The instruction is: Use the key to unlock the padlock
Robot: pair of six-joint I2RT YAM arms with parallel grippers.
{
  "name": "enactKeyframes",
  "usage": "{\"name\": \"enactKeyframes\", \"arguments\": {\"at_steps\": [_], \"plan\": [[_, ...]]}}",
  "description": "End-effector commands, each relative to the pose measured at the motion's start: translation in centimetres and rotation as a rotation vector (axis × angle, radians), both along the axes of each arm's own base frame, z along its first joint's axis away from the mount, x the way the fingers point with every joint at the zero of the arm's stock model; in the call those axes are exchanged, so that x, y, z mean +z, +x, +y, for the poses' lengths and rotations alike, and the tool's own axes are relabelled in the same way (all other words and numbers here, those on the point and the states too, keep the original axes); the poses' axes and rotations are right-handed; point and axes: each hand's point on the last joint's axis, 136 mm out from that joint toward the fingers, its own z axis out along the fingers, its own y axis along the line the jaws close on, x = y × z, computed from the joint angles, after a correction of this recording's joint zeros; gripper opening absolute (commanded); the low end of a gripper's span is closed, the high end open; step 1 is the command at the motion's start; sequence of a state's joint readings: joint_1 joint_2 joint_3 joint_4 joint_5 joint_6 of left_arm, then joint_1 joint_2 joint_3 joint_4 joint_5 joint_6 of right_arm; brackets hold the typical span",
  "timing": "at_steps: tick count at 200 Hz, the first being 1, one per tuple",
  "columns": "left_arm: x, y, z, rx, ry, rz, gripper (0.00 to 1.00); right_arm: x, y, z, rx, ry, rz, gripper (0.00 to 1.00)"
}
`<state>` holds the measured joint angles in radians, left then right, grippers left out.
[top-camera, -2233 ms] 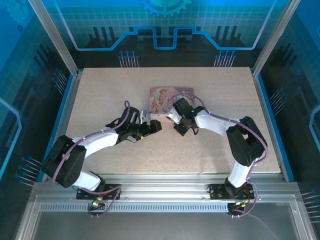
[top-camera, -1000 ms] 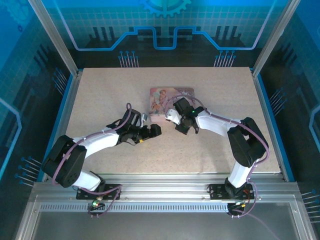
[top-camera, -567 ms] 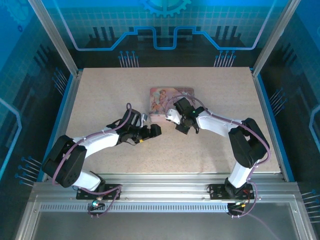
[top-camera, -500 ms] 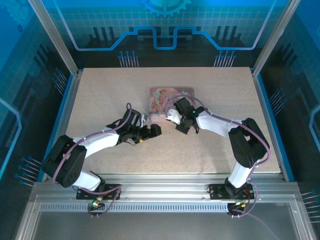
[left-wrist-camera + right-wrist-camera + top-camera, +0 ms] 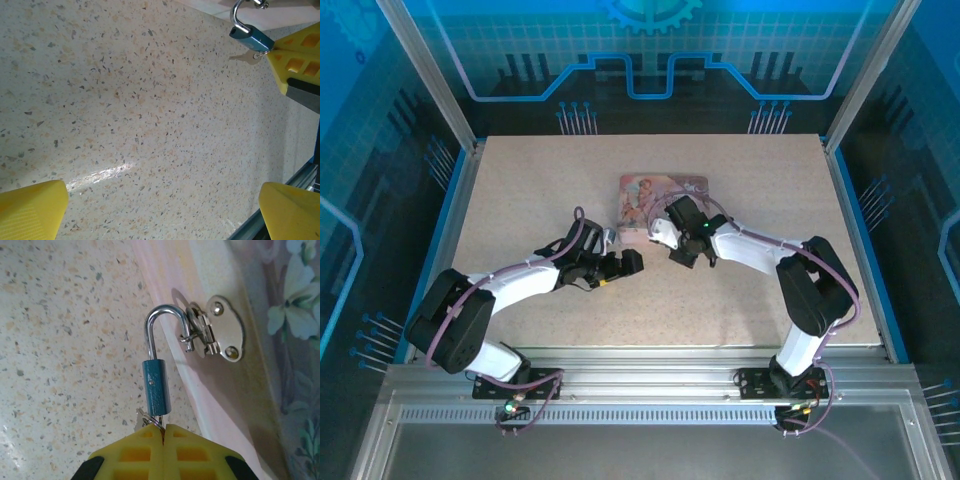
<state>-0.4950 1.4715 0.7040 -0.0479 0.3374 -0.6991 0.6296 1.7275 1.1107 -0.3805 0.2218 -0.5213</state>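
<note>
Got the right end effector (image 5: 163, 432) clamped shut just under the padlock (image 5: 155, 385), seemingly on the key (image 5: 143, 419), with the padlock dangling from the hasp (image 5: 220, 335) on the pink tin (image 5: 220, 390). Got the left end effector (image 5: 162, 210) wide open over the table (image 5: 125, 100). Could easily twist off-axis and slip off the key, or drag the unheld tin along. Can't spot any readable brand or text, just flower art.

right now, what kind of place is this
Probably a robot test cell: a speckled table framed by aluminium posts and blue printed panels, with a left arm and right arm mounted at its near edge.
</note>
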Motion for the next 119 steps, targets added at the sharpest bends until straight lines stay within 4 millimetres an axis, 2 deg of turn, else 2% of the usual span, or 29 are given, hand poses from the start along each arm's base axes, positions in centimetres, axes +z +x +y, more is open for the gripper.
{"name": "enactKeyframes", "arguments": {"at_steps": [1, 85, 119], "plan": [[0.12, -0.16, -0.36, -0.029, 0.006, -0.005, 0.99, 2.11, 0.95, 1.35, 0.034, 0.035, -0.079, 0.0], [0.13, -0.23, -0.26, -0.027, 0.01, -0.005, 0.99, 1.78, 0.58, 0.4, 0.023, 0.011, -0.097, 0.0], [0.02, -0.27, -0.29, -0.026, 0.007, -0.001, 0.99, 2.26, 0.7, 1.28, 0.046, 0.025, -0.108, 0.0]]}}
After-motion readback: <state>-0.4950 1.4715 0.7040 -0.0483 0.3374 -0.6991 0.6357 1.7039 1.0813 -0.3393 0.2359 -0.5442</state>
